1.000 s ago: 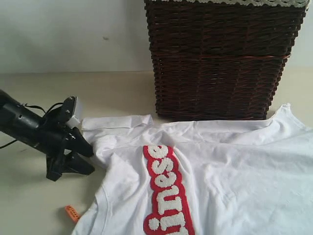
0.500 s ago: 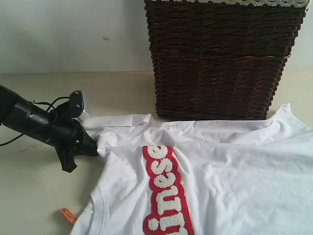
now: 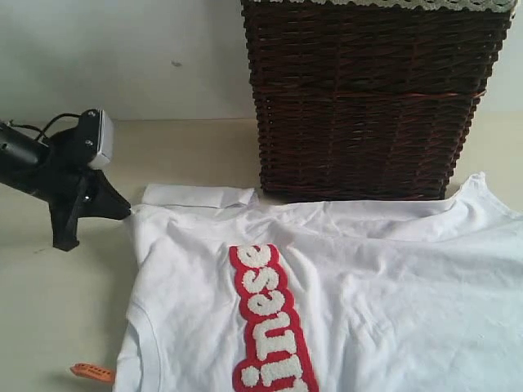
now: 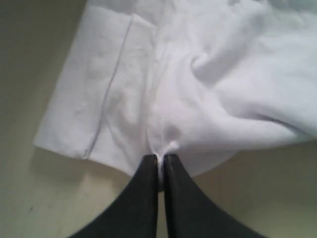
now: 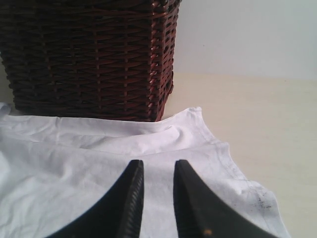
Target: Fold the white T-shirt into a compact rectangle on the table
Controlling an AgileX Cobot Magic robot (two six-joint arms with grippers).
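The white T-shirt [image 3: 392, 269] lies spread on the table [image 3: 49, 327], its red-outlined letters [image 3: 261, 327] running toward the front edge. A small orange tag [image 3: 91, 372] sticks out at its lower left. My left gripper [image 3: 124, 212] is shut on a pinch of the T-shirt [image 4: 223, 74] beside the folded sleeve [image 4: 89, 99]; the black fingers [image 4: 143, 198] meet on the cloth. The right gripper [image 5: 158, 166] hovers open over the T-shirt [image 5: 74, 163] well short of its far right corner, nothing between the fingers. It is out of the exterior view.
A tall dark brown wicker basket [image 3: 368, 98] stands right behind the shirt, touching its back edge, and shows again [image 5: 89, 54] ahead of the right gripper. A pale wall rises behind the table. Bare table [image 5: 257, 109] lies to the right of the shirt.
The left gripper went from open to shut on the shirt by the sleeve, then drew it left and back. The shirt's left side and the orange tag slid left.
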